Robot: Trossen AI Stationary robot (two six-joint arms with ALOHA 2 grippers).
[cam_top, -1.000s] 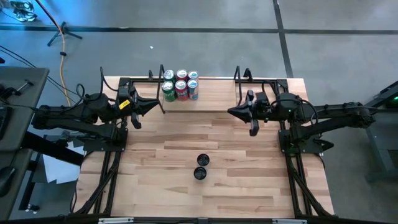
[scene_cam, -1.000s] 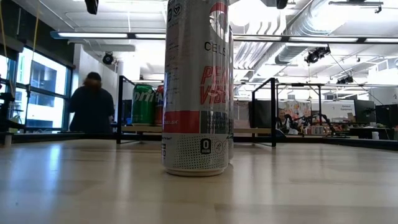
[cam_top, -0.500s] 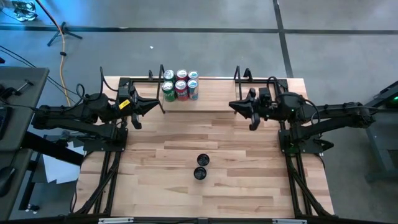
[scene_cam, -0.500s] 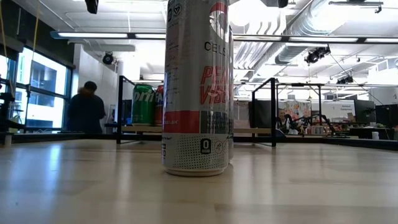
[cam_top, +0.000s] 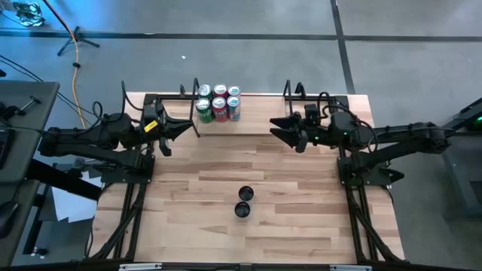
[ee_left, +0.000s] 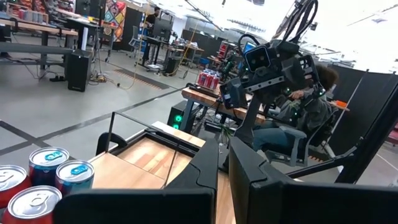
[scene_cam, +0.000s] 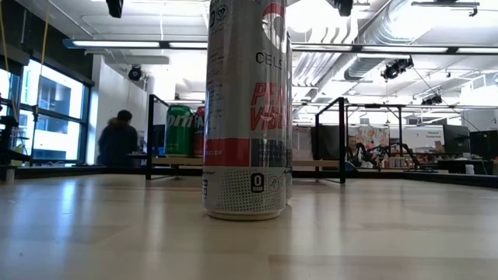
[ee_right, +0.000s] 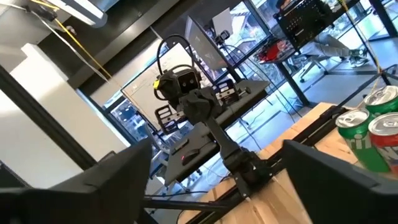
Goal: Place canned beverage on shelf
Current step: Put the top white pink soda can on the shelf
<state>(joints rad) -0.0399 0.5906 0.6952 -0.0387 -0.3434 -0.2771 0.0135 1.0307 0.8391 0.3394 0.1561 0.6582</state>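
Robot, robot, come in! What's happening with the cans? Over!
Left tool shut, right tool open, both empty by the shelf. Two cans wait mid-table; six cans shelved. Nothing in the way.

A low pale-wood shelf with black wire uprights [cam_top: 248,113] lies along the far edge of the wooden slatted tabletop [cam_top: 301,203]; six upright drink cans [cam_top: 218,102] cluster in two rows at its left end; two dark-topped slim cans [cam_top: 242,202] stand touching, one behind the other, near the tabletop's middle, nearer the front edge, well apart from the shelf.
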